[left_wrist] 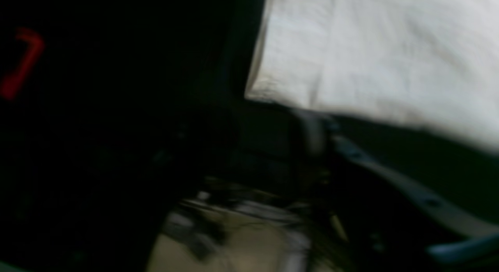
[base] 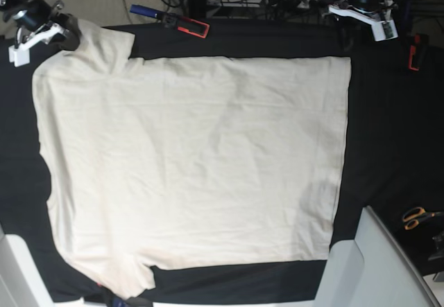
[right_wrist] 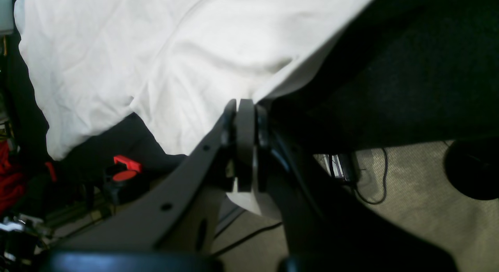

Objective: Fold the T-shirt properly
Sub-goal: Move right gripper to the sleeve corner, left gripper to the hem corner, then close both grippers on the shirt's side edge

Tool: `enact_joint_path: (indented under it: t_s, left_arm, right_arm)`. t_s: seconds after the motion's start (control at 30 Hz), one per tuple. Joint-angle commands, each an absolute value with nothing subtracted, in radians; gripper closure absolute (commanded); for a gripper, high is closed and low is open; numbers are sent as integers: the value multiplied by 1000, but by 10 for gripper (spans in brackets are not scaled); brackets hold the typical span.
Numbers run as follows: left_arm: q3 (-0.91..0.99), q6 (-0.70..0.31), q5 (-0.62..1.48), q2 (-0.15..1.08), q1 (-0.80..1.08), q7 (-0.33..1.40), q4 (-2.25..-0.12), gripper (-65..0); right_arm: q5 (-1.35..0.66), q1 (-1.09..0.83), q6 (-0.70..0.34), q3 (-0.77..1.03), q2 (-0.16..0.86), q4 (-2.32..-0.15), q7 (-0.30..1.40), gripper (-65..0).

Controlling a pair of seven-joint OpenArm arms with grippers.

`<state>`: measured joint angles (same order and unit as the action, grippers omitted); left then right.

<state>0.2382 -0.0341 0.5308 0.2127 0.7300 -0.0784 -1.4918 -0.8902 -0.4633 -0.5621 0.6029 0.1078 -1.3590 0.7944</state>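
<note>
1. And there were the left gripper's (left_wrist: 259, 128) jaws, standing apart with a gap between them; the left wrist view was badly blurred, so the exact width was hard to call, but no cloth showed between the tips.
2. Over to the right gripper (right_wrist: 246, 104): jaws shut, pinching the edge of the T-shirt (base: 194, 154), with fabric hanging below the grip!
3. The base view gave the spread: the T-shirt lay broad across the black table cloth (base: 388, 134), its gripped upper corner bunched on the right arm's side.
4. Only that view had the orange-handled scissors (base: 422, 217), well apart from the shirt; the right wrist view showed a looped cable (right_wrist: 384, 178) on the floor.
5. Bare black cloth ran between shirt and scissors, while the left gripper hovered beyond the shirt's upper corner, near the table's edge.
</note>
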Motion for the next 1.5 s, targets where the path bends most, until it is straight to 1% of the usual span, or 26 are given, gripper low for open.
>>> enact_joint_path:
  t_s: [0.0,0.1,0.6,0.83,1.17,1.2,1.23,1.3,1.37,1.43,1.47]
  left_arm:
    - [245,-31,568,245,740,-101,-1498,-362]
    - [242,-31,644,271,716,-101,-1468,-360]
    - [231,-31,644,234,581,-94,-1336,-360]
    - [160,-31,641,226,555,-94,-1330,-359]
    - [159,-31,641,222,530,-94,-1326,-355]
    - [159,-31,641,222,530,-94,-1326,-351]
    - [159,-31,641,222,530,-94,-1326,-332]
    - [159,-31,641,222,530,-94,-1325,-268]
    - [159,-31,641,222,529,-94,-1325,-219]
    - [159,-31,641,222,529,-94,-1325,-193]
    - [159,-31,641,222,529,-94,-1325,-189]
  right_arm:
    - [-908,-467,-575,613,127,-1368,785,-2]
    - [-908,-467,-575,613,133,-1340,785,-2]
    - [-908,-467,-575,610,133,-1326,786,-2]
    - [-908,-467,-575,608,133,-1328,786,-2]
    - [-908,-467,-575,607,133,-1328,786,-2]
    - [-908,-467,-575,607,133,-1328,786,-2]
    - [-908,-467,-575,607,133,-1328,786,-2]
    - [-908,-467,-575,607,133,-1328,786,-2]
    - [-908,-466,-575,607,133,-1328,786,-2]
    - [-908,-466,-575,607,133,-1328,786,-2]
    - [-908,-466,-575,607,133,-1328,786,-2]
